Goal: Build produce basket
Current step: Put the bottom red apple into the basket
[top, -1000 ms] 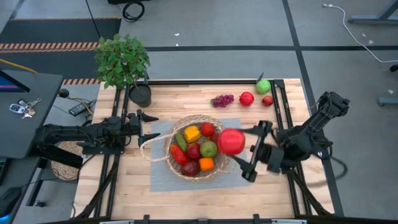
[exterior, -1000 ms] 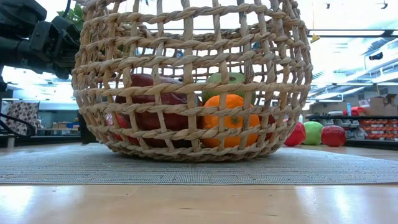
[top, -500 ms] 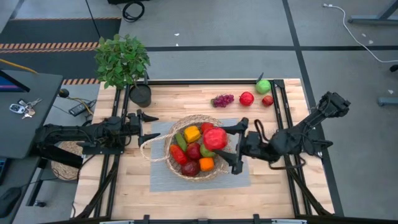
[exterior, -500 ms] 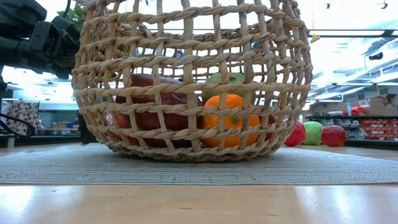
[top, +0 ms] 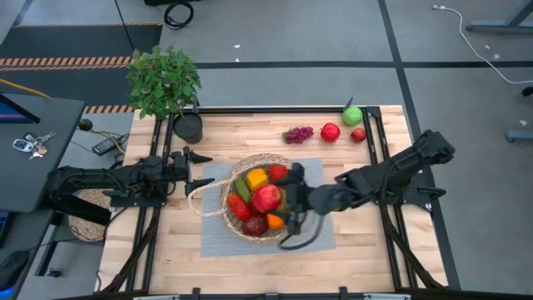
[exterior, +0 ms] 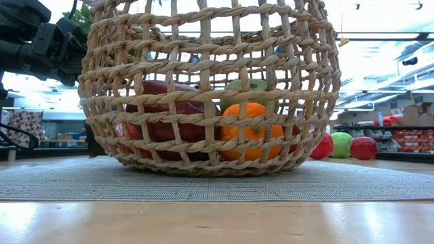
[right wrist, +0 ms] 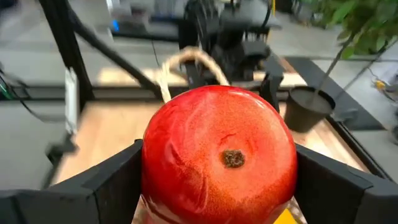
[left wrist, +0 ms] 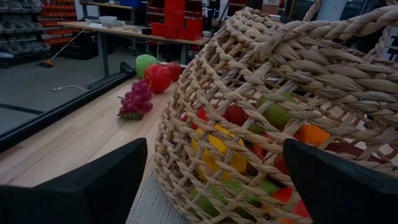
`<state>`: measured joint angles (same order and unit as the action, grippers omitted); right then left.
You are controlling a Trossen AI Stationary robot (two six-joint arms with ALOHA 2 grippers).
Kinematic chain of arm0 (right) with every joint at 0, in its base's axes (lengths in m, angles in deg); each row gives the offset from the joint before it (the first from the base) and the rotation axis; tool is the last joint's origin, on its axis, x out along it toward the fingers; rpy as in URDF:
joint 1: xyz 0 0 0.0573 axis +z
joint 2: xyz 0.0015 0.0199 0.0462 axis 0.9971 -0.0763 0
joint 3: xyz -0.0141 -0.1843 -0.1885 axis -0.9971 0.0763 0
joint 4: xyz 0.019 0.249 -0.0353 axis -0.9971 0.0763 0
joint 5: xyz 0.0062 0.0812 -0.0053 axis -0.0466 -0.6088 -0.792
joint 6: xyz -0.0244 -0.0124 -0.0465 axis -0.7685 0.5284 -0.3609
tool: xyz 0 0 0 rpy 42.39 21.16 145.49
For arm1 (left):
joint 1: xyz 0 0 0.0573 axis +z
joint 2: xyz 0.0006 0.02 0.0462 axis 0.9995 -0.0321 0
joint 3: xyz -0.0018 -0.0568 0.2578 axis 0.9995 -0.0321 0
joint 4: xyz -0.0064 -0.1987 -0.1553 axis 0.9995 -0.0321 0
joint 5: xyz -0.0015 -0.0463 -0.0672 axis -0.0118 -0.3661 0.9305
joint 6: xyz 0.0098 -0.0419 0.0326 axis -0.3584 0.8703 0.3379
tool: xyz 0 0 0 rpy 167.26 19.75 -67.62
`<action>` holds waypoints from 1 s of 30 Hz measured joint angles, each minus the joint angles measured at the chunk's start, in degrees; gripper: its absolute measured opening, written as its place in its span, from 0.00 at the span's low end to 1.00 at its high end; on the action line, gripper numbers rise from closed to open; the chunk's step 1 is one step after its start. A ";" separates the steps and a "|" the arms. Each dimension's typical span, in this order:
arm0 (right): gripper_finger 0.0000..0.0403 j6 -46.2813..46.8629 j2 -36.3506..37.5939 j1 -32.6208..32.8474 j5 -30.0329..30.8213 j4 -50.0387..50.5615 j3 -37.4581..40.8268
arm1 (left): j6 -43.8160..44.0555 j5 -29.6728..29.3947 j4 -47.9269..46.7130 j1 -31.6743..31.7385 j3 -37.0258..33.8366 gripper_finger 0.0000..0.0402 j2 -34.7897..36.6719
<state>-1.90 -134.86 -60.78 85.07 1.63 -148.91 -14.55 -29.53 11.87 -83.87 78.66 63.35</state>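
Observation:
The tan wicker basket (top: 231, 180) stands on a grey mat at the table's middle, with red, green, yellow and orange produce (top: 254, 210) inside; the low view (exterior: 203, 88) and left wrist view (left wrist: 280, 74) show it too. My right gripper (top: 279, 204) reaches over it from the right, shut on a big red fruit (top: 266, 198). My left gripper (top: 198, 171) waits open and level by the basket's left side, near the handle loop (top: 200, 196). A purple grape bunch (top: 298, 134), two red fruits (top: 331, 132) and a green one (top: 352, 116) lie at the far right. My right gripper pinches the red fruit between its two fingers (right wrist: 118, 183), one on each opposite side (right wrist: 152, 168). The fingers come from the table's right, slanting a little down. The fruit's dimpled end (right wrist: 233, 158) faces the wrist camera. It hangs over the basket's contents; whether it touches them I cannot tell.
A potted leafy plant (top: 164, 79) stands at the table's far left corner. The grey mat (top: 212, 237) under the basket leaves bare wood on the near side and at the far left. Dark frame rails (top: 379, 142) run along the table's left and right sides.
My right gripper has carried the red fruit from beside the basket's right rim toward the table's left, to above the basket's middle, sinking somewhat. Its wrist has rolled and the gripper has tipped toward level. The fruit has stayed between the fingers.

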 joint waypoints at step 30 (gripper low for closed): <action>0.98 -4.53 -24.00 -11.55 -20.91 24.15 -13.31 | 0.00 0.00 0.00 0.01 0.01 0.95 -0.02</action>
<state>-6.43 -158.86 -72.33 64.17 25.78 -162.22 -14.56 -29.53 11.87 -83.87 78.67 63.32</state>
